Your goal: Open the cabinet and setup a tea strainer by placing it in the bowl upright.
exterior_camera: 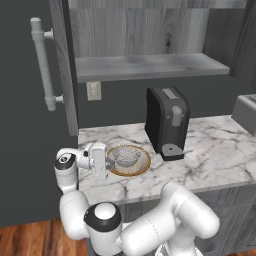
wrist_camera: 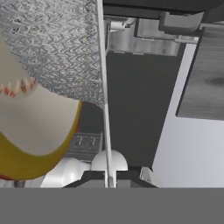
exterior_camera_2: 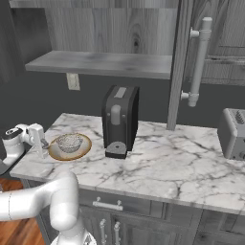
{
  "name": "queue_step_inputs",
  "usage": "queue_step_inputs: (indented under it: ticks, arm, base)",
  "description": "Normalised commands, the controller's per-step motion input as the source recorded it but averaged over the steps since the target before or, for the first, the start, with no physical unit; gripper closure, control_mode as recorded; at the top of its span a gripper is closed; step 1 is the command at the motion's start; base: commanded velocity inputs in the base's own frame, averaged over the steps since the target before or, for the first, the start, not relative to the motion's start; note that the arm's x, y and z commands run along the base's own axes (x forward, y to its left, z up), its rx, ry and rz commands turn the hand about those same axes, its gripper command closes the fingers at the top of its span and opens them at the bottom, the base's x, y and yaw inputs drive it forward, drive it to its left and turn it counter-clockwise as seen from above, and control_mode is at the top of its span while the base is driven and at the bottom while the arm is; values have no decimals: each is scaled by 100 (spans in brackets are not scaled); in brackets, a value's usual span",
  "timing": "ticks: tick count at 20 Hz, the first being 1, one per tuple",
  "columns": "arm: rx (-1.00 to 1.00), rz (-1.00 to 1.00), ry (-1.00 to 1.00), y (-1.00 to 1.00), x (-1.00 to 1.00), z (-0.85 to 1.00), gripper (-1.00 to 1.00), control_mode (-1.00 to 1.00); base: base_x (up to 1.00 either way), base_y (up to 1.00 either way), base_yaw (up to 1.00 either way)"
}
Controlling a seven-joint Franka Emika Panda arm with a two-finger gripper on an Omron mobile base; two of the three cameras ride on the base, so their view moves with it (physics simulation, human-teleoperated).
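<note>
Beside the bowl (exterior_camera: 131,161) on the surface, the fingers (exterior_camera: 108,163) pinch the tea strainer's (exterior_camera: 126,155) thin edge. Strainer sits upright inside the bowl, directly ahead of the fingers; release seems next.

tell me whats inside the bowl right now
The tea strainer sits in the bowl, mesh basket open upward, by the look of it. The end effector is shut on its thin handle at the bowl's left edge. The bowl's centre under the mesh is covered.

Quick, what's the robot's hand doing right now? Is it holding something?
Gripper: shut on the thin handle of the small silvery metal mesh tea strainer, which sits in the shallow cream bowl with a golden-tan rim.
</note>
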Motion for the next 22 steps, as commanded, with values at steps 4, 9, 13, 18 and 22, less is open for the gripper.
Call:
queue_step_inputs:
  ticks: [4,9,13,18,22]
  arm:
    - [1,0,0,0,0,-9,100,-100]
    - [3,0,0,0,0,-18,100,-100]
    - [2,0,0,0,0,-16,100,-100]
    - [1,0,0,0,0,-10,100,-100]
    - [0,0,0,0,0,-4,-100,-100]
  base:
    - [0,0,0]
    - [0,0,0]
    - [0,0,0]
    - [0,0,0]
    - [0,0,0]
